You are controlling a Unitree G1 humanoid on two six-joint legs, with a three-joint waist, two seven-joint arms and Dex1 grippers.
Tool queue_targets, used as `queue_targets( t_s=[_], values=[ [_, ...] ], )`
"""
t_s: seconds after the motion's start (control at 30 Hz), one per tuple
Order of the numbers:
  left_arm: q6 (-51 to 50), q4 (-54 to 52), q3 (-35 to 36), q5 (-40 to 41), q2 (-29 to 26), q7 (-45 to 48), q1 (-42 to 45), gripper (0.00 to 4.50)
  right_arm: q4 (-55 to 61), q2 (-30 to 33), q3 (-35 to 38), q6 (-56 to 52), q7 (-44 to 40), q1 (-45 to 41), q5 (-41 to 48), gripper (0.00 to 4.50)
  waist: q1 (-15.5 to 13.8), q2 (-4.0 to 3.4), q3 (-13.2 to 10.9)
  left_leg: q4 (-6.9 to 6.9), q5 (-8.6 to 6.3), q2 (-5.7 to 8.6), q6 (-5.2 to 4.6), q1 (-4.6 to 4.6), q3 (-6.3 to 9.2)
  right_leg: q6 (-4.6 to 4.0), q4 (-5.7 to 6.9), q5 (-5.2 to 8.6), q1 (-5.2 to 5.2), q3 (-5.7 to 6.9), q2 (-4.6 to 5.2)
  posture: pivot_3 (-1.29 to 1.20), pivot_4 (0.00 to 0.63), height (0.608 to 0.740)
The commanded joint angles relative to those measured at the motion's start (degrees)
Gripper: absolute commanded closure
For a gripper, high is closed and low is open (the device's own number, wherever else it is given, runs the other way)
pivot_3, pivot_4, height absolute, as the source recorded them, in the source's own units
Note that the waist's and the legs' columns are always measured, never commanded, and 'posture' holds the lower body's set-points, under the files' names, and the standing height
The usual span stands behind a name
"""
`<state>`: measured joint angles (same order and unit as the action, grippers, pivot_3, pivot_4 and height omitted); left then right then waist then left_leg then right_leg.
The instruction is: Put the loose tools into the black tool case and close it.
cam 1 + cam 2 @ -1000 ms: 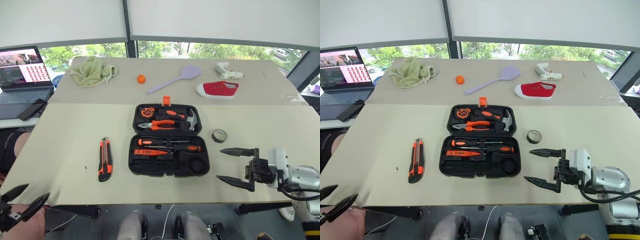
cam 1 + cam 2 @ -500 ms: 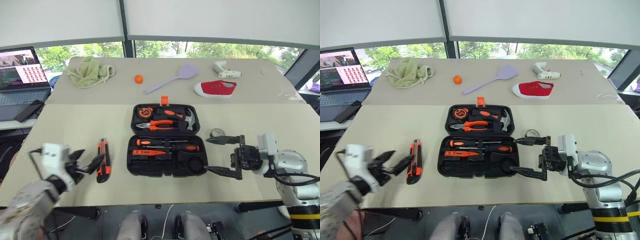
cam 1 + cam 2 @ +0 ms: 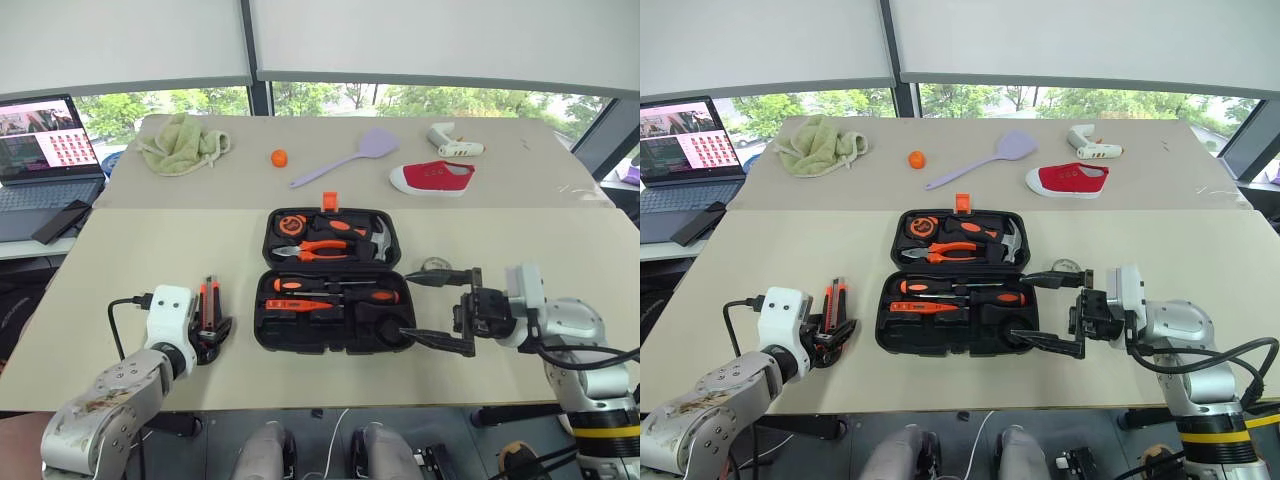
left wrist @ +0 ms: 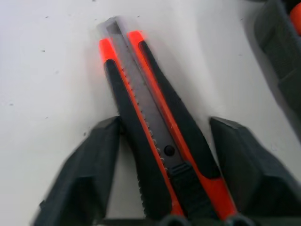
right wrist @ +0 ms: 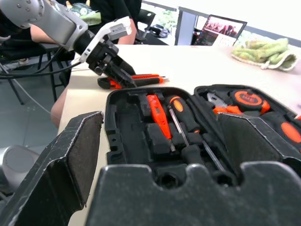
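A: Right now the utility knife [image 4: 155, 141] lies flat on the counter [image 3: 130, 260], just to the left of the black tool case [image 3: 335, 310], which sits open in the middle.

B: Is the left gripper [image 3: 212, 335] holding it?

A: Not quite. Its jaws sit on both sides of the near end of the knife. One finger touches the handle, and the other has a small gap, so the jaws are apart and not squeezed yet.

B: And the right gripper [image 3: 440, 308]?

A: Its jaws are wide apart and hold nothing. It hangs at the right edge of the case, near the small tape roll [image 3: 434, 266].

B: What could go wrong?

A: I think the knife could slide or spin away, because only one finger pushes on it. It is also grabbed near one end, so it might tip down when lifted. And it could bump the screwdrivers [image 3: 335, 290] already inside the case.
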<state>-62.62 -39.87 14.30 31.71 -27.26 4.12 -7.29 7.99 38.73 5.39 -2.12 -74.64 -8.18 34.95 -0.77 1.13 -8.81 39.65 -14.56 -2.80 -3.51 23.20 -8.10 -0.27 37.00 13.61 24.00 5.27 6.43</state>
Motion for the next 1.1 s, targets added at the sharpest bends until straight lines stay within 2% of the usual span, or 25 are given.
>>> queue_targets(
  t_s=[0.03,0.13,0.23,0.3,0.33,0.37,0.43,0.53,0.6,0.67,0.8,0.9,1.1],
  values=[
    [1.11,0.33,3.05,0.68,-2.08,4.04,-1.15,2.76,1.98,0.55,1.7,-0.46,0.46,0.08,0.75,0.0,0.01,0.0,0.0,0.0,-0.02,0.0,-0.02,0.01,0.0,0.0,0.0,0.0,0.01,0.01,0.0,0.0,0.15,0.74],
    [7.88,3.25,9.24,1.45,-6.18,12.13,-1.11,2.76,2.09,0.67,1.92,-0.44,0.53,0.43,0.57,0.0,0.12,0.02,-0.02,-0.01,-0.02,-0.02,-0.02,0.05,0.0,-0.04,0.0,0.02,0.09,0.01,0.0,0.0,0.15,0.74],
    [13.48,6.06,11.99,2.25,-8.54,18.79,-0.98,2.76,2.06,0.8,2.13,-0.36,0.64,0.59,0.41,0.0,0.08,0.02,-0.05,-0.03,-0.02,-0.04,-0.01,0.12,0.02,-0.12,0.01,0.04,0.18,0.1,-0.01,0.0,0.15,0.74],
    [21.88,9.32,12.64,2.58,-12.14,29.84,-0.29,2.76,1.9,1.26,2.75,-0.27,0.68,0.79,0.35,0.0,-0.05,0.02,-0.05,-0.03,-0.21,-0.03,0.29,0.11,0.01,-0.12,-0.01,0.05,0.17,0.09,0.06,0.0,0.15,0.74],
    [28.11,10.99,12.19,3.19,-14.27,38.91,0.5,2.76,1.81,1.66,3.26,-0.22,0.73,0.98,0.28,0.0,-0.21,0.01,-0.06,-0.01,-0.22,-0.02,0.3,0.15,0.02,-0.12,-0.01,0.05,0.17,0.13,0.08,0.0,0.15,0.74],
    [32.11,12.41,11.22,5.22,-16.19,47.77,2.31,2.76,1.79,2.24,3.95,-0.32,0.78,1.28,0.33,0.0,-0.38,-0.02,-0.08,0.0,-0.26,-0.01,0.39,0.18,0.02,-0.13,-0.03,0.05,0.2,0.21,0.07,0.0,0.15,0.74],
    [31.38,15.06,5.55,7.31,-21.3,57.45,8.37,2.76,2.13,3.63,5.69,-0.86,0.9,2.46,0.67,0.0,-1.03,-0.04,-0.11,0.06,-0.28,0.0,0.44,0.31,0.02,-0.13,-0.08,0.06,0.25,0.3,0.1,0.0,0.15,0.74],
    [35.19,17.44,-9.18,0.2,-25.67,66.74,17.94,2.76,3.5,5.55,8.92,-1.79,1.45,5.68,1.38,0.0,-1.53,-0.19,-0.11,0.09,-0.28,0.06,0.46,0.37,0.03,-0.09,-0.23,0.04,0.23,0.35,0.08,0.0,0.15,0.74],
    [34.74,18.16,-16.43,-1.93,-23.58,67.42,24.69,2.76,4.98,6.45,10.86,-2.2,1.65,8.48,1.64,0.0,-1.52,-0.39,-0.09,0.07,-0.25,0.12,0.41,0.36,-0.15,0.08,-0.31,-0.05,0.13,0.21,0.07,0.0,0.15,0.74],
    [33.74,18.79,-20.97,-3.31,-21.1,66.86,29.06,2.76,6.59,6.93,12.24,-2.76,2.08,10.65,1.97,0.0,-1.42,-0.33,-0.13,0.08,0.03,0.2,-0.08,0.43,-0.17,0.24,-0.3,-0.02,0.16,0.16,0.0,0.0,0.15,0.74],
    [38.64,21.91,-32.19,-13.42,-19.48,69.31,34.89,2.76,10.21,7.37,15.02,-4.16,3.31,14.7,2.68,0.0,-0.51,-0.27,-0.17,0.1,0.07,0.16,-0.02,0.5,-0.16,0.25,-0.25,-0.03,0.23,0.06,-0.21,0.0,0.15,0.74],
    [40.8,24.75,-35.46,-18.35,-18.54,68.23,36.5,2.76,12.95,7.05,16.49,-4.95,4.49,17.62,3.09,0.0,-0.29,-0.24,-0.19,0.09,0.09,0.12,0.0,0.44,-0.14,0.27,-0.25,-0.01,0.2,0.06,-0.28,0.0,0.15,0.74],
    [40.8,25.9,-36.85,-22.02,-18.18,67.7,36.58,2.76,15.81,6.79,17.98,-5.72,5.57,21.4,3.54,0.0,-0.35,-0.21,-0.2,0.12,-0.16,0.08,-0.41,0.47,-0.08,0.28,-0.25,0.0,0.19,0.05,-0.26,0.0,0.15,0.74]
  ],
)
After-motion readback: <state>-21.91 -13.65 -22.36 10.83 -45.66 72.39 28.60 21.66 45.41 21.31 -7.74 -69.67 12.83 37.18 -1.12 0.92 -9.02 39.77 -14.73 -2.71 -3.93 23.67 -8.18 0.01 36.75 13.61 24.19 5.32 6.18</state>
